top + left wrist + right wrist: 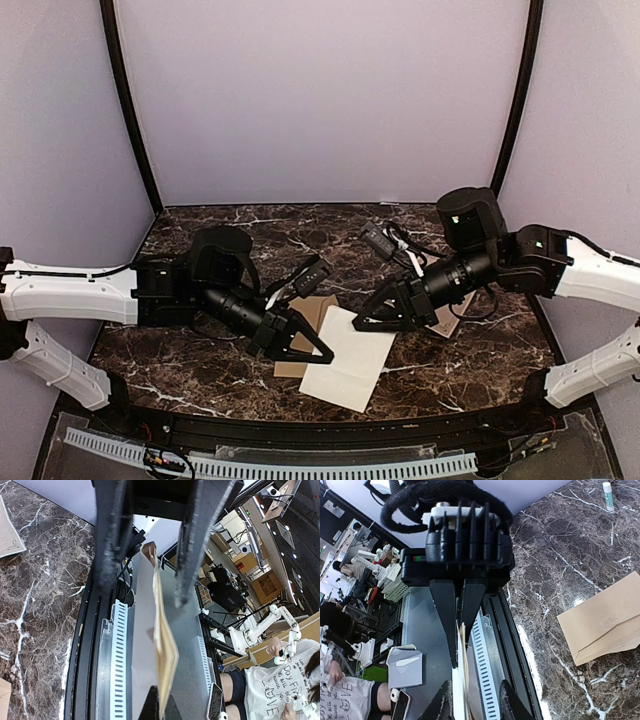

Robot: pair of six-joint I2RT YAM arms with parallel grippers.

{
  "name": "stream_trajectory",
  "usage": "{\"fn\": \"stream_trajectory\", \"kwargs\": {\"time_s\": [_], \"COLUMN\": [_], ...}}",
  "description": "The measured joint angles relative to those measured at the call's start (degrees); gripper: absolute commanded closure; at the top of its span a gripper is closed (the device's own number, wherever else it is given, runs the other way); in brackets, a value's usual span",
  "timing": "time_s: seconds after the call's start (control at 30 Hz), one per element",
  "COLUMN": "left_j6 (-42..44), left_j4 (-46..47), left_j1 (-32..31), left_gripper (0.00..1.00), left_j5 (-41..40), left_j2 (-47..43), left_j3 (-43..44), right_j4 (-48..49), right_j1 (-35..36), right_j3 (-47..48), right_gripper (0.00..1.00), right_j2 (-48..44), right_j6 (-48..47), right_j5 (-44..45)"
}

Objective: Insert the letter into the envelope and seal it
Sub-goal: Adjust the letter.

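Note:
The letter [350, 370], a plain cream sheet, slopes above the near middle of the marble table [200, 370]. My left gripper [320, 352] is shut on its left edge. In the left wrist view the letter [165, 645] runs edge-on into the pinched tips of that gripper [160, 706]. My right gripper [366, 322] straddles the letter's upper right edge. In the right wrist view its jaws [476, 702] stand apart, with the letter [462, 680] edge-on close to the left finger. The brown envelope [318, 308] lies flat, partly under the letter, and shows as the envelope [605, 620] on the marble.
Another brownish sheet [452, 320] lies under the right arm. A pale sheet with a thin ornate border [7, 527] lies on the marble. A white glue stick [607, 492] rests farther back. A slotted cable rail [300, 465] runs along the table's front edge.

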Motion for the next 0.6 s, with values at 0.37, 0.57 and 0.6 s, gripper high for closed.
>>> {"fn": "stream_trajectory", "kwargs": {"time_s": [0.37, 0.57, 0.6], "left_j6": [0.9, 0.4, -0.1], "left_j4": [0.1, 0.8, 1.4], "left_j1": [0.0, 0.0, 0.0], "left_gripper": [0.65, 0.26, 0.23], "left_j5": [-1.7, -10.4, -12.8], "left_j2": [-0.1, -3.8, -5.5], "left_j3": [0.0, -0.8, -1.6], "right_j4": [0.5, 3.1, 5.0], "right_j1": [-0.1, -0.1, -0.1], "right_j3": [0.0, -0.8, -1.6], "right_gripper": [1.00, 1.00, 1.00], "right_j2": [0.2, -2.9, -4.2], "right_j6": [0.3, 3.1, 4.2], "right_j5": [-1.0, 5.7, 7.2]}}
